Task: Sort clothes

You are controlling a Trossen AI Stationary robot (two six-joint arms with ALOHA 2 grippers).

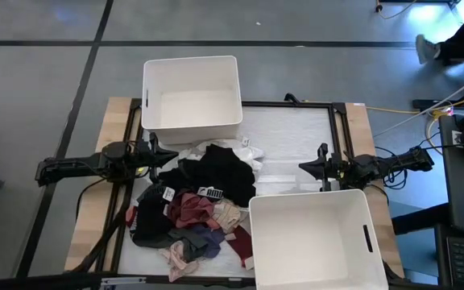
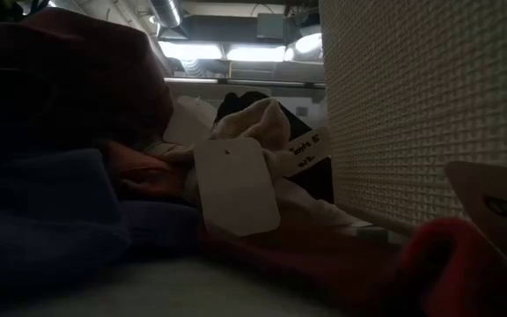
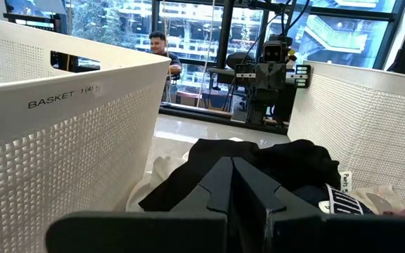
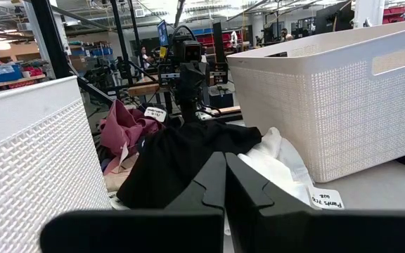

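The clothes [image 1: 196, 205] lie in a mixed heap on the table's middle and near left: black, white, maroon, pink, purple and beige pieces with paper tags. One white bin [image 1: 192, 98] stands at the far side, another white bin [image 1: 316, 240] at the near right. My left gripper [image 1: 158, 155] is shut and held level at the heap's left edge, above the table. My right gripper [image 1: 306, 166] is shut and held level right of the heap, pointing at it. Neither touches anything. In the wrist views the black garment [image 3: 259, 158] [image 4: 181, 151] lies just ahead of each gripper.
Bare white table surface [image 1: 292, 149] lies between the two bins. A black frame [image 1: 341, 129] borders the mat. In the low view, clothes [image 2: 69, 176] and a bin wall [image 2: 429, 106] fill the picture. A person [image 3: 162, 50] sits in the room beyond the table.
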